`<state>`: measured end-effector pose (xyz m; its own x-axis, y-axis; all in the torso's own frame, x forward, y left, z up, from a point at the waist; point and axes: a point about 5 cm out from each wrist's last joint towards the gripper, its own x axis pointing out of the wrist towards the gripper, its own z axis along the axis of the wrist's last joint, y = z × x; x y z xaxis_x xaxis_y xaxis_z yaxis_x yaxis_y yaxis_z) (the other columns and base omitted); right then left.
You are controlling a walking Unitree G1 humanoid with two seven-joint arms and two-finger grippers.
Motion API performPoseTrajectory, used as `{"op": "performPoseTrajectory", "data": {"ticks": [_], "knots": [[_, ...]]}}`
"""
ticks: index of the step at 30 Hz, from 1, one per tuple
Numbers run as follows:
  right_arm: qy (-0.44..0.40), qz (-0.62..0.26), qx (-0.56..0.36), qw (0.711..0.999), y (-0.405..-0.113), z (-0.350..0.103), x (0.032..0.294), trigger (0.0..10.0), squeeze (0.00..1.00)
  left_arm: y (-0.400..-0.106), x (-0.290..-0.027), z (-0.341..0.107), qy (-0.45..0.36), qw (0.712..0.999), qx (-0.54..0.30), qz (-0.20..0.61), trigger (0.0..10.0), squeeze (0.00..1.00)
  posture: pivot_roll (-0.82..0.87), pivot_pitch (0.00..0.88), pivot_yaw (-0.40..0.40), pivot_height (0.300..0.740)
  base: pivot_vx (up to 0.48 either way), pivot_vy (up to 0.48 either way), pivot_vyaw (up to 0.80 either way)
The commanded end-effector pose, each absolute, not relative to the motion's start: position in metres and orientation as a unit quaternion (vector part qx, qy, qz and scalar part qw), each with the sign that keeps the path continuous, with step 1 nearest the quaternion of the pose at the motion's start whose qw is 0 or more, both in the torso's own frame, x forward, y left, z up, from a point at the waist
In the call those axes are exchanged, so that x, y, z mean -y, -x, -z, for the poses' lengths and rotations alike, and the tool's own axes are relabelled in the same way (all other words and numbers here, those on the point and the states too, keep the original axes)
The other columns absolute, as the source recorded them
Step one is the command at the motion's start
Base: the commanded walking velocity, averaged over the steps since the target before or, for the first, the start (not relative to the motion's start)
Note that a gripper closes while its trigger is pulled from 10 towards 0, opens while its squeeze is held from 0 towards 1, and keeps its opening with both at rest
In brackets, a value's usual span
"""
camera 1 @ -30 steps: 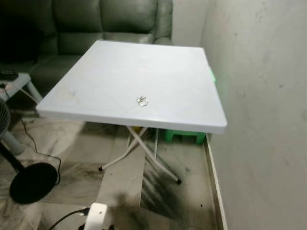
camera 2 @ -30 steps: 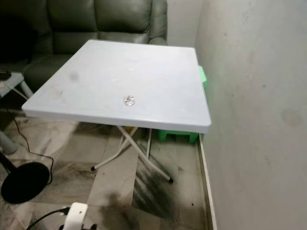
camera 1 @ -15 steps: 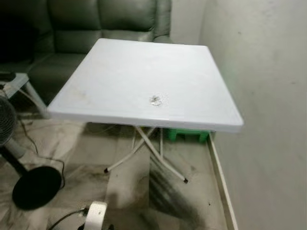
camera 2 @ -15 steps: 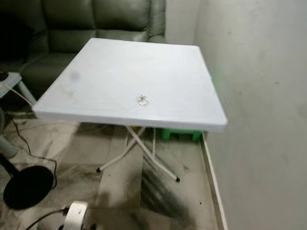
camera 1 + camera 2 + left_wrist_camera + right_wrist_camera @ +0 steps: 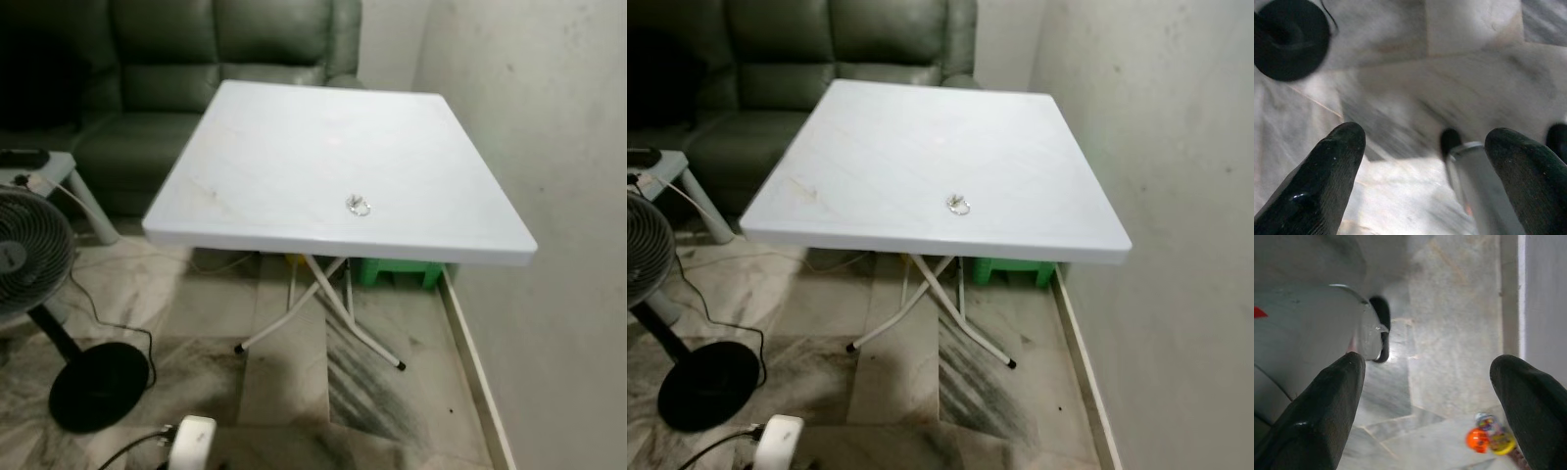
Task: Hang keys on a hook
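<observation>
Left eye view: saw a white square tabletop (image 5: 294, 147) across the middle of the frame, on crossed white folding legs (image 5: 323, 308). Found the keys (image 5: 359, 206), a small glinting ring, lying flat right of centre, close to the tabletop's near edge. Noted a dark green sofa (image 5: 196, 59) along the top, a plain wall (image 5: 549, 127) down the right side, a green stool (image 5: 397, 272) under the tabletop's right end, a standing fan (image 5: 29, 259) with a round black base at the left edge, and the white top of the left pincer above the marble floor (image 5: 284, 392) at the bottom.

Right eye view: met the same scene, keys at centre.

Left wrist view: caught the left pincer (image 5: 1425, 181) spread wide over blurred marble floor, gripping nothing; a silver tube, possibly the robot's leg, beside one finger.

Right wrist view: caught the right pincer (image 5: 1427, 411) spread wide too, likewise unladen, with small orange and yellow objects (image 5: 1488, 438) on the floor at lower right, too blurred to name.
</observation>
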<state>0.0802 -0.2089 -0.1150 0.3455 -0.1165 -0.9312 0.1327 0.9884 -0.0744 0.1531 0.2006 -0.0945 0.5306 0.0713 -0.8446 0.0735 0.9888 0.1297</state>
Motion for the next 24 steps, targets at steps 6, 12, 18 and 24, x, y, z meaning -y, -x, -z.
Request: {"op": "performPoseTrajectory", "data": {"ticks": [6, 12, 18, 24], "knots": [[-0.029, 0.049, -0.576, 0.816, -0.0772, 0.1187, 0.1875, 10.0, 0.00, -0.1623, -0.1884, 0.0922, -0.078, 0.879, -0.470, 0.021, 10.0, 0.00, -0.05, 0.000, 0.011, 0.740, 0.000, 0.125, 0.00], [-0.028, 0.048, -0.576, 0.815, -0.0767, 0.1188, 0.1874, 10.0, 0.00, -0.1656, -0.1882, 0.0910, -0.079, 0.880, -0.468, 0.019, 10.0, 0.00, -0.05, 0.000, 0.012, 0.740, 0.000, 0.000, 0.00], [-0.027, 0.048, -0.576, 0.815, -0.0765, 0.1189, 0.1875, 10.0, 0.00, -0.1678, -0.1875, 0.0901, -0.077, 0.882, -0.465, 0.018, 10.0, 0.00, -0.05, 0.000, 0.012, 0.740, 0.000, 0.000, 0.00], [-0.025, 0.046, -0.575, 0.816, -0.0770, 0.1187, 0.1878, 10.0, 0.00, -0.1708, -0.1872, 0.0889, -0.073, 0.884, -0.462, 0.015, 10.0, 0.00, -0.05, 0.000, 0.011, 0.740, 0.000, 0.000, 0.00]]}}
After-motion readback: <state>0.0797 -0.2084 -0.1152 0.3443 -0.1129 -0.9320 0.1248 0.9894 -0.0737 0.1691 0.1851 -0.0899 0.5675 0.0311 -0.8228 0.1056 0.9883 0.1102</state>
